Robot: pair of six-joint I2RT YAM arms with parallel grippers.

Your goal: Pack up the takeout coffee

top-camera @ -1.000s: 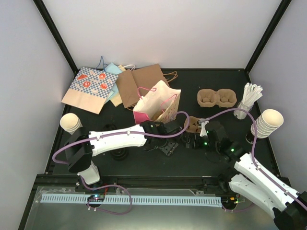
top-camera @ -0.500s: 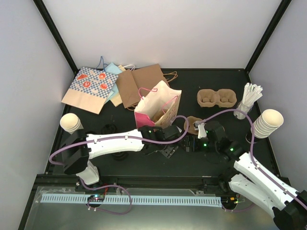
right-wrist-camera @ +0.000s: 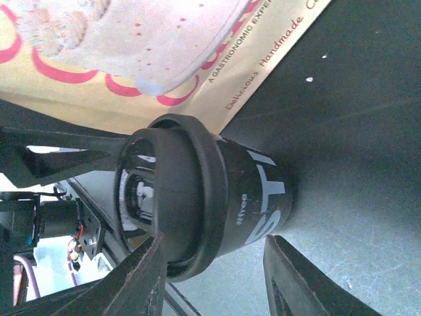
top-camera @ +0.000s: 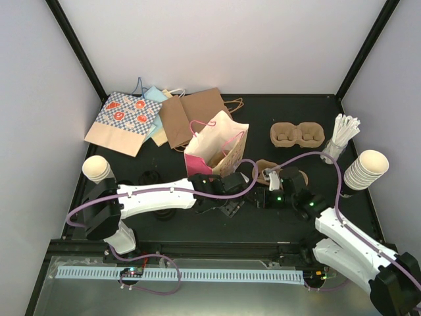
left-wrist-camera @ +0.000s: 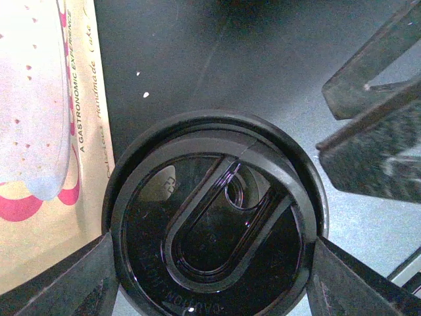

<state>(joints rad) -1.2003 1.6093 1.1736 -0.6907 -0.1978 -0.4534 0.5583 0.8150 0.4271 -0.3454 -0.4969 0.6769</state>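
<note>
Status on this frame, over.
Left end effector shut on cup. Right end effector straddling same cup, grip unclear. Pink bag close beside.

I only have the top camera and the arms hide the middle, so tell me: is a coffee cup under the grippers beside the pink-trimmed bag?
Observer: Yes. The right wrist view shows a cup, its side dark with white lettering, under a black lid.
Operator: Is the left gripper on it?
Observer: In the left wrist view the left gripper has a finger against the lid's rim on each side.
Operator: And the right?
Observer: The right gripper has one fingertip by the lid and one by the cup's base. Whether they touch is unclear.
</note>
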